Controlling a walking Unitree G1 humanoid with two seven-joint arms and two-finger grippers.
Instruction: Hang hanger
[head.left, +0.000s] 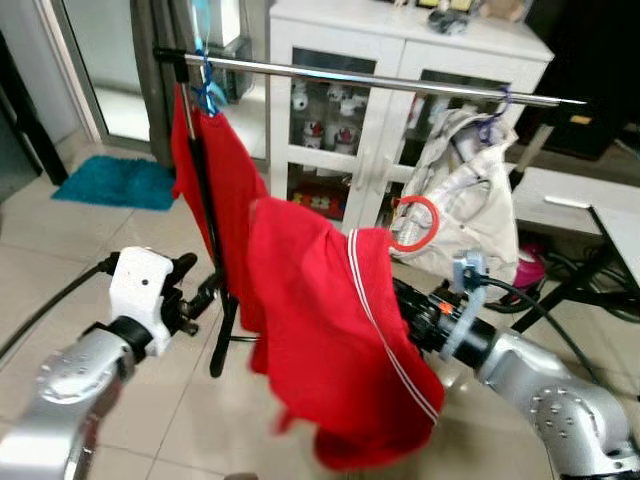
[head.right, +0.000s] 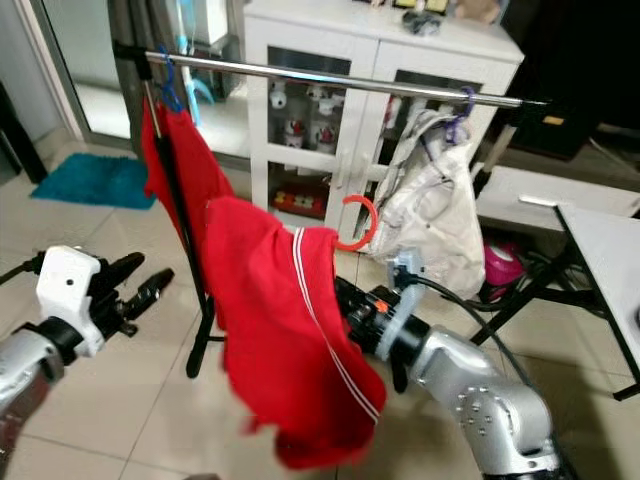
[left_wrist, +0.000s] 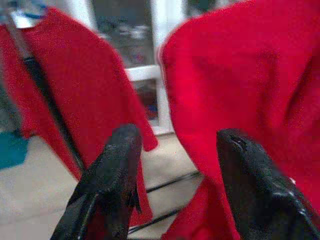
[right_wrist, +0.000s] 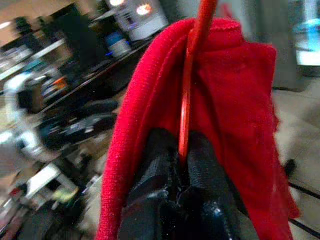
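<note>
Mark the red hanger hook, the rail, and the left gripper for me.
red hanger hook (head.left: 418, 222), left eye view, on the curved loop.
rail (head.left: 330, 76), left eye view, on the bare metal mid-span.
left gripper (left_wrist: 175, 170), left wrist view, midway between its open fingertips.

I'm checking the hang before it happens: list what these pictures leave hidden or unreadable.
- Right gripper: both eye views hide it behind the red shirt; the right wrist view shows it clamping the red hanger.
- Hanger's shoulders: covered by the shirt; its hook is visible.
- Cabinet contents: too small.
</note>
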